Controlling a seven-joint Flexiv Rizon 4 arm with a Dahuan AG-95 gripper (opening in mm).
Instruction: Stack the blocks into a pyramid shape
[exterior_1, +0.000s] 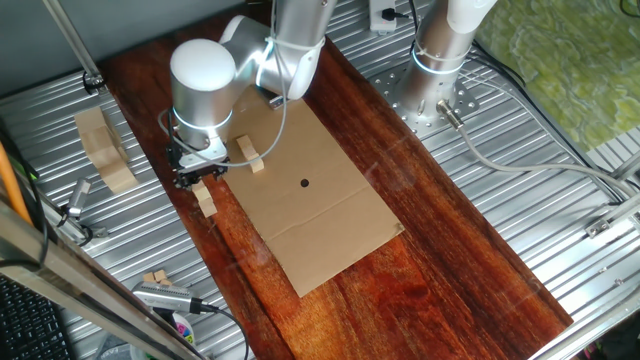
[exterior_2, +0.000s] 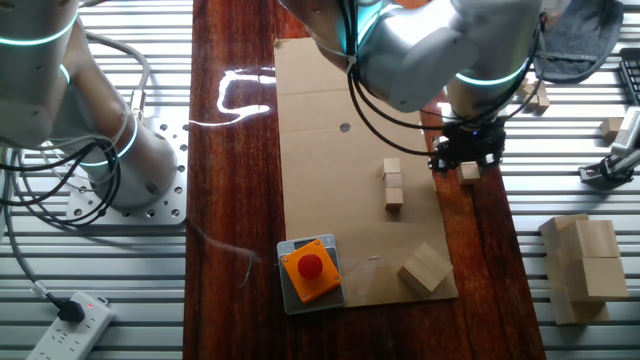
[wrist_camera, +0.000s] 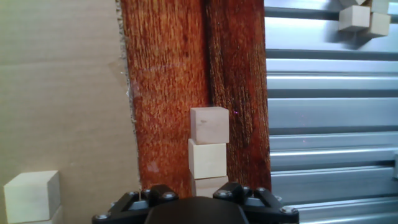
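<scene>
Three small pale wooden blocks lie touching in a row on the dark wood board; the hand view shows the far block (wrist_camera: 209, 124), the middle block (wrist_camera: 207, 158) and the near block (wrist_camera: 208, 185). My gripper (exterior_1: 196, 176) hovers over the near end of this row (exterior_1: 206, 200), and the near block sits between the finger bases, which stand wider apart than the block. The fingertips are hidden. In the other fixed view the gripper (exterior_2: 466, 158) is just above a block (exterior_2: 469, 173). Three more blocks (exterior_2: 393, 184) lie on the cardboard sheet (exterior_2: 330, 170).
A larger faceted wood chunk (exterior_2: 425, 268) and a red button box (exterior_2: 310, 270) sit at the cardboard's end. Big wooden slab pieces (exterior_2: 583, 262) lie on the metal table. Spare small blocks (wrist_camera: 359, 15) lie on the metal slats. A second arm's base (exterior_1: 435, 75) stands nearby.
</scene>
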